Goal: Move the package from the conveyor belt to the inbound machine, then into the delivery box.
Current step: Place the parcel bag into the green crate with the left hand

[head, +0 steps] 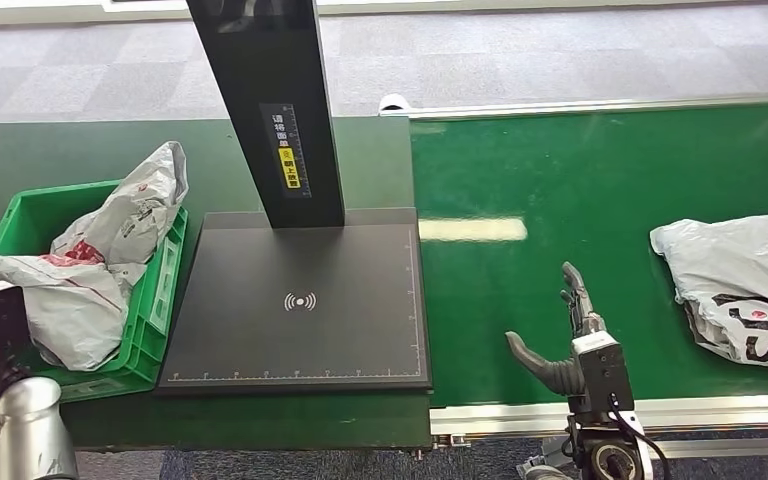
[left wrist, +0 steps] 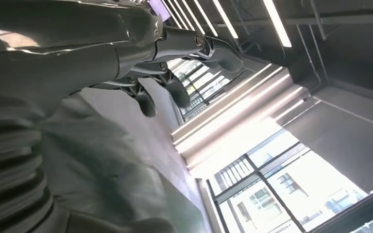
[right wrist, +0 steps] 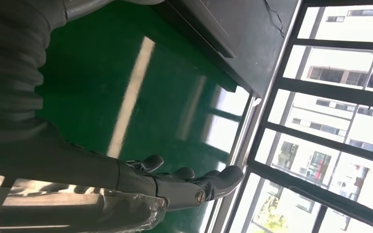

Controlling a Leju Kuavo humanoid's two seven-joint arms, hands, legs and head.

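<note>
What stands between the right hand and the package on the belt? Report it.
Nothing visible. The right hand hangs open over bare green conveyor belt, and the package lies further along the belt at the right edge, with only belt surface between them.

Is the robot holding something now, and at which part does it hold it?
Nothing is held. The right hand is open above the conveyor belt, apart from the package. The left hand is also empty.

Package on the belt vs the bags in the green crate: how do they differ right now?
The package lies flat on the green conveyor belt, partly cut off by the picture's right edge; the bags sit in the green crate left of the black scanner plate. The package is spread out; the bags are crumpled and heaped above the crate's rim. The package lies to the right of the right hand, apart from it. Shared: grey plastic mailers with printing.
</note>
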